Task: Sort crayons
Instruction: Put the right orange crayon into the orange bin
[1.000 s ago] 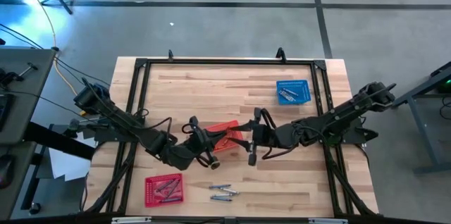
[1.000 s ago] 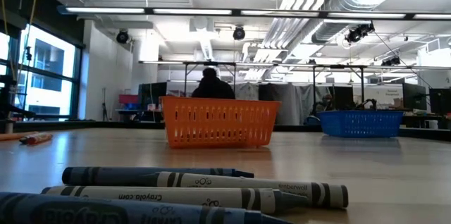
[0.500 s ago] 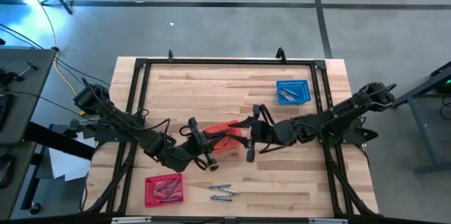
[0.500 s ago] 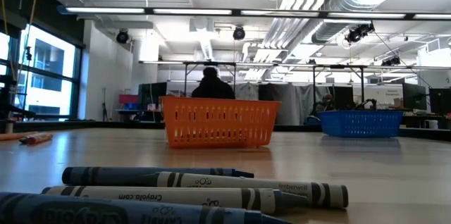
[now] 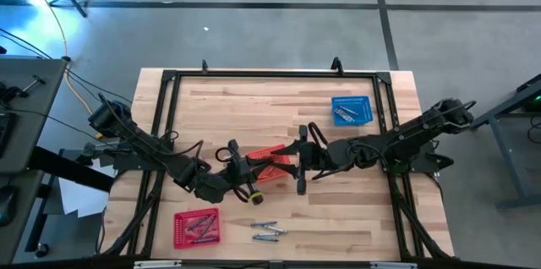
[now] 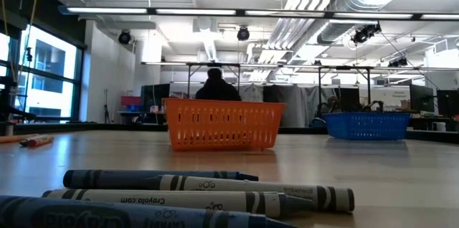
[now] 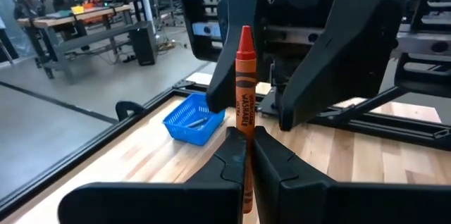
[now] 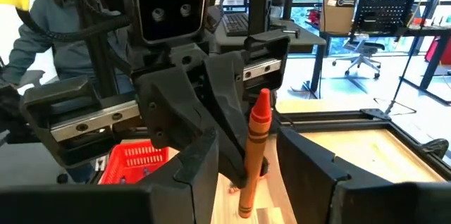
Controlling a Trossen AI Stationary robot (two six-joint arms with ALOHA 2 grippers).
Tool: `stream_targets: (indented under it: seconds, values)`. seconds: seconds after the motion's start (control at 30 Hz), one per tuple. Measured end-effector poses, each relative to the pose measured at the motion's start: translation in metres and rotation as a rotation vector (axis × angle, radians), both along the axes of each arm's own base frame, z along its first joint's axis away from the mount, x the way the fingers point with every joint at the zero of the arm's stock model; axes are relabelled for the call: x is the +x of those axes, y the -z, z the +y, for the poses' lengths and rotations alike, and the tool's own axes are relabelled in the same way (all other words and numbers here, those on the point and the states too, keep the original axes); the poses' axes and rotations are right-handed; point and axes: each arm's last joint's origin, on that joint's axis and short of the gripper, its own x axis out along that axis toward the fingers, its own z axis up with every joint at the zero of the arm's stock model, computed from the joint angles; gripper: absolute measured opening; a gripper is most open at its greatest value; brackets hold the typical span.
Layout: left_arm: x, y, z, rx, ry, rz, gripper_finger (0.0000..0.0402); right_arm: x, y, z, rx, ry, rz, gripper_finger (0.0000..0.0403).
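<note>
While the left jaws (image 7: 246, 155) stay pressed on one upright orange crayon (image 7: 243, 86) at mid-surface, the right jaws (image 8: 246, 160) stand spread on either side of that same crayon, not yet touching it. Both arms meet above a red basket (image 5: 272, 156) at the centre of the wooden surface (image 5: 254, 100). Three baskets can be counted from above: this red one, a second red basket (image 5: 196, 227) at the near edge holding several crayons, too small to count, and a blue basket (image 5: 352, 109) on the far right with a few more. Just right of the near red basket, about four bluish crayons (image 5: 267, 231) lie loose. A person (image 6: 216, 86) sits beyond the surface.
</note>
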Motion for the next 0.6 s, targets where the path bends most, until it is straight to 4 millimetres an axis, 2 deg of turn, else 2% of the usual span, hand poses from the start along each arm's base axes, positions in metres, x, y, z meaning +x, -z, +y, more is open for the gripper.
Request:
stream_targets:
  seconds: [0.13,0.43,0.6]
  values:
    - [0.0001,-0.0004,0.0002,0.006,0.001,0.001,0.0000,0.0000,0.0000,0.0002,0.001,-0.007,0.000,0.0114]
    - [0.0000,-0.0001,0.0000,0.010,0.003,0.006,0.0000,0.0000,0.0001,0.0002,-0.002,-0.007,0.001,0.0013]
    - [0.0000,-0.0001,0.0001,0.010,0.003,0.006,0.0000,0.0000,0.0000,0.0001,0.000,-0.006,0.000,0.0014]
